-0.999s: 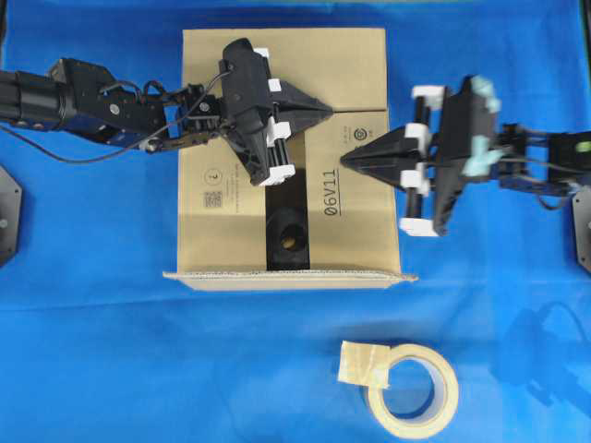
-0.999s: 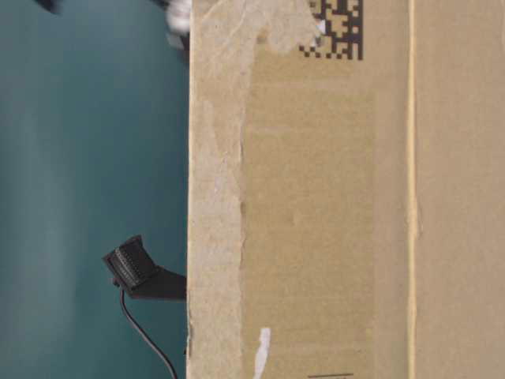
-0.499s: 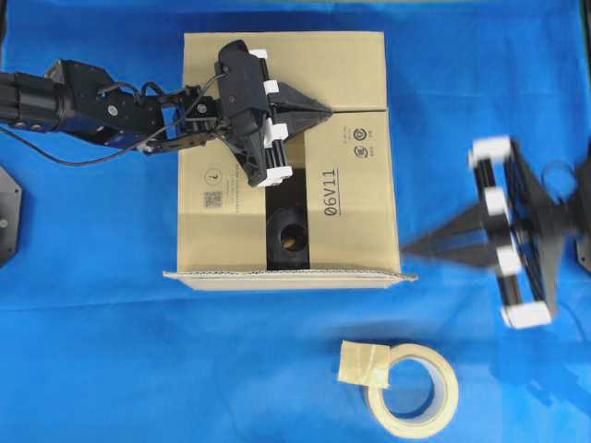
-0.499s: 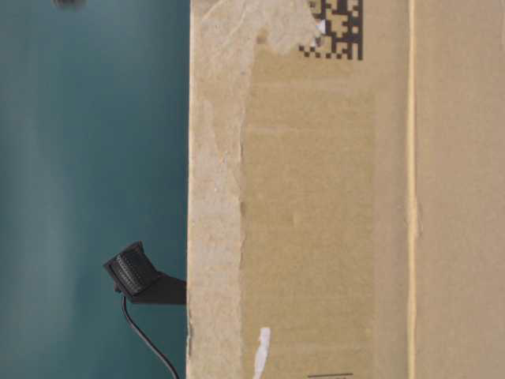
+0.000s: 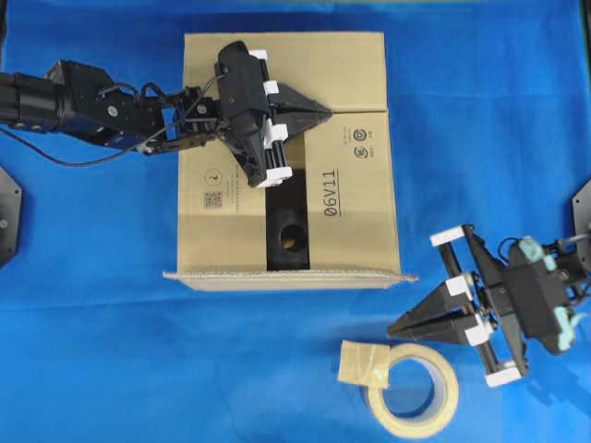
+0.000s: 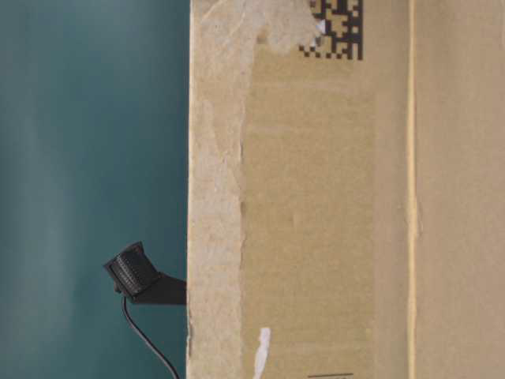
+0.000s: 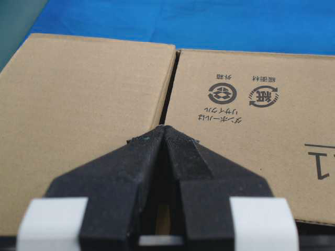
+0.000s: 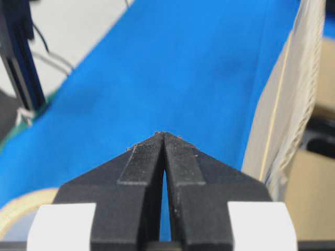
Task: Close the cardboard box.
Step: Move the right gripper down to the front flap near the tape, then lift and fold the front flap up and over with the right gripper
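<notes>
A: Bench point(image 5: 480, 111) first. Blue cloth over it, edge to edge in the overhead view.

B: And the cardboard box point(image 5: 351, 69)?

A: Sits over the middle of the overhead view, flat on the cloth. Two flaps lie down over the top with a thin seam between them, plain in the left wrist view. A dark open strip shows through the top toward the 6 o'clock edge, something round and black inside it; cannot tell what. One flap edge at 6 o'clock shows its corrugation. The table-level view is filled by the box wall, a black printed code at 12 o'clock, worn patches of old tape.

B: Left arm?

A: Reaches in from 9 o'clock. Left claw point(image 5: 325, 112) lies over the box top, tips pointing to 3 o'clock at the seam, jaws pressed together, nothing between them. Touching the cardboard or just above: cannot tell.

B: Right?

A: Right claw point(image 5: 395, 329) is off the box, at 5 o'clock from it, over bare cloth. Tips point to 9 o'clock, jaws closed to a sliver, empty.

B: Smaller items?

A: Tape roll point(image 5: 417, 390), beige, at 6 o'clock from the right claw, near it, a loose tab of tape at its 10 o'clock side. Small black camera point(image 6: 136, 272) on a cable beside the box wall, table-level view.
</notes>
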### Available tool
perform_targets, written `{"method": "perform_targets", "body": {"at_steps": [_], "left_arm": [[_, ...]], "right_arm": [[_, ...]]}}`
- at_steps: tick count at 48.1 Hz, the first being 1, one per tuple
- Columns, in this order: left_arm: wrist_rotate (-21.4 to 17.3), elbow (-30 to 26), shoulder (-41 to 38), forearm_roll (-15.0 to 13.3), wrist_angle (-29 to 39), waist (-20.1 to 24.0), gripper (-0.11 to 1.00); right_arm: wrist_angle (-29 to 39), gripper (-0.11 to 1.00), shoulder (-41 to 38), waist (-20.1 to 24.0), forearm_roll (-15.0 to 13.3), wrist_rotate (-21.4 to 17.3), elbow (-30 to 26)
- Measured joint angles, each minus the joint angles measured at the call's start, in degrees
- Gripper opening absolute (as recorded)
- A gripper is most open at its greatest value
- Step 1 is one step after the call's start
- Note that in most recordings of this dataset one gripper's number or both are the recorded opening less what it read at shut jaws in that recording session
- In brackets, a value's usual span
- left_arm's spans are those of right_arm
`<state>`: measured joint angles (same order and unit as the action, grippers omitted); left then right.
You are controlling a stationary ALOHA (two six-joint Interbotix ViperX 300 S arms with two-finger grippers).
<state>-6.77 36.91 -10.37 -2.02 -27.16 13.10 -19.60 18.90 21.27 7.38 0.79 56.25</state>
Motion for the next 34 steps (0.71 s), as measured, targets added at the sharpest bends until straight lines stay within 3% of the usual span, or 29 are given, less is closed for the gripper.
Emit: {"method": "perform_targets", "body": {"at_steps": [17,34], "left_arm": [[0.0,0.09,0.0,0.09,0.0,0.0,0.0],[0.09,0.18,-0.09,0.0,0.0,-0.18,0.0]], "right_arm": [[-1.58,0.0,-0.35,-2.11,0.0,0.0,0.97],[-1.32,0.0,0.88,-14.41,1.85,-0.18,1.67]]}}
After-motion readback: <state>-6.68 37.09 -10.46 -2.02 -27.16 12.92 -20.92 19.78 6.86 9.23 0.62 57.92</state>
